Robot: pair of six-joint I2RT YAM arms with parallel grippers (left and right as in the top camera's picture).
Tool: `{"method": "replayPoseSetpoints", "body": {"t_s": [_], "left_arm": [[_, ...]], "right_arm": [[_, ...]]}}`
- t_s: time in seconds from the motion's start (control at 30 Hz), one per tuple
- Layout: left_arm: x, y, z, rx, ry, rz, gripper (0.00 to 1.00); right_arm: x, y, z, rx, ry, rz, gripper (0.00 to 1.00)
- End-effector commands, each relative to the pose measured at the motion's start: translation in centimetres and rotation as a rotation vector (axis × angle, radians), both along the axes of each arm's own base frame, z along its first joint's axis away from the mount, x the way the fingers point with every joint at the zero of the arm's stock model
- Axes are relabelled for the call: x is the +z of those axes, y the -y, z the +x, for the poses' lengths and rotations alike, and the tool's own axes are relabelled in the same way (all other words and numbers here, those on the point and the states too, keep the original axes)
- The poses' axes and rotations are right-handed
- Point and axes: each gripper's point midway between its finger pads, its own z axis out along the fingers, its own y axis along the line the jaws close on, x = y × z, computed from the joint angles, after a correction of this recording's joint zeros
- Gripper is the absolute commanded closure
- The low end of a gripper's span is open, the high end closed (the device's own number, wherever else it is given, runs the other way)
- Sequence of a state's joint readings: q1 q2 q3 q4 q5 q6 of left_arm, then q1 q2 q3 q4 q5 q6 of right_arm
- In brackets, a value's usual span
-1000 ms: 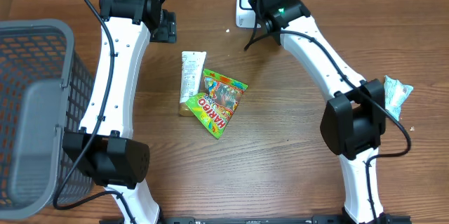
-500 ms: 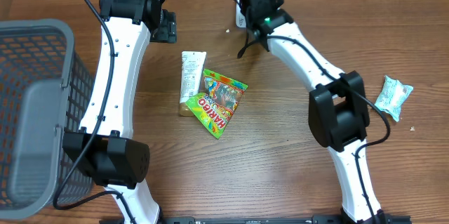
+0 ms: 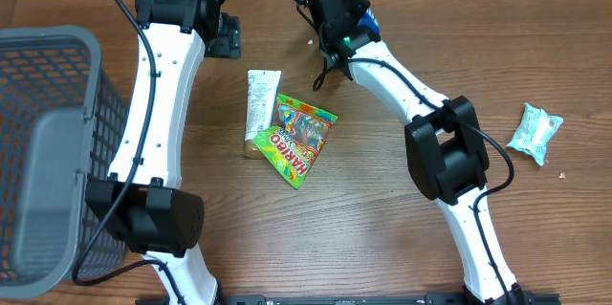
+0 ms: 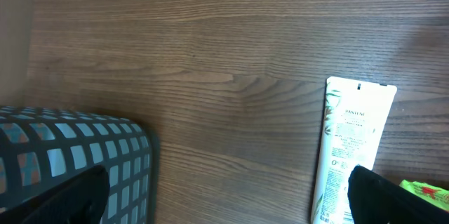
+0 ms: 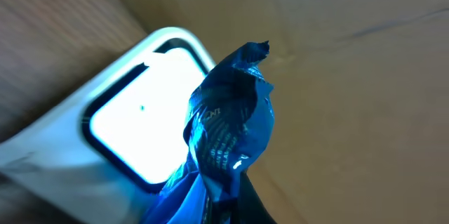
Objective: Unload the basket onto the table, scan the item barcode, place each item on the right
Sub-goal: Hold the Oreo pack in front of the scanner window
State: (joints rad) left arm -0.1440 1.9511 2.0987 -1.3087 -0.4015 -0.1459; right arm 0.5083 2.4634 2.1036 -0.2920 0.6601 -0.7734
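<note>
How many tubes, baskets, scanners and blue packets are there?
Tube: 1
Basket: 1
Scanner: 1
Blue packet: 1
Total: 4

Brown wood-grain surface (image 3: 382, 238). Left edge: grey mesh basket (image 3: 94, 76). Centre: white tube (image 3: 260, 95) lying flat (print reads Pantene). A green-and-red candy bag (image 3: 298, 141) lies against the tube, one corner over its near end. Right edge, well apart from these: pale crinkled packet (image 3: 534, 133). Far edge: white scanner (image 5: 133, 122), its window lit.
</note>
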Motion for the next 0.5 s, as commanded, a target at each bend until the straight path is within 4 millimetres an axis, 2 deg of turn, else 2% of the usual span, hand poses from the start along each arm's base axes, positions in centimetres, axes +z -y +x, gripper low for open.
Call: {"method": "replayPoseSetpoints", "body": {"t_s": [0.0, 0.2, 0.47], "left_arm": [[-0.5, 0.1, 0.3, -0.014, -0.014, 0.02, 0.0], [-0.5, 0.1, 0.3, -0.014, -0.014, 0.02, 0.0], [-0.5, 0.1, 0.3, -0.014, -0.014, 0.019, 0.0]], "right_arm": [[1.7, 0.8, 0.5, -0.006, 0.037, -0.092, 0.96], [1.6, -0.1, 0.7, 0.093, 0.011, -0.173, 0.96], [4.1, -0.4, 2.2, 0.137, 0.111, -0.196, 0.96]]}}
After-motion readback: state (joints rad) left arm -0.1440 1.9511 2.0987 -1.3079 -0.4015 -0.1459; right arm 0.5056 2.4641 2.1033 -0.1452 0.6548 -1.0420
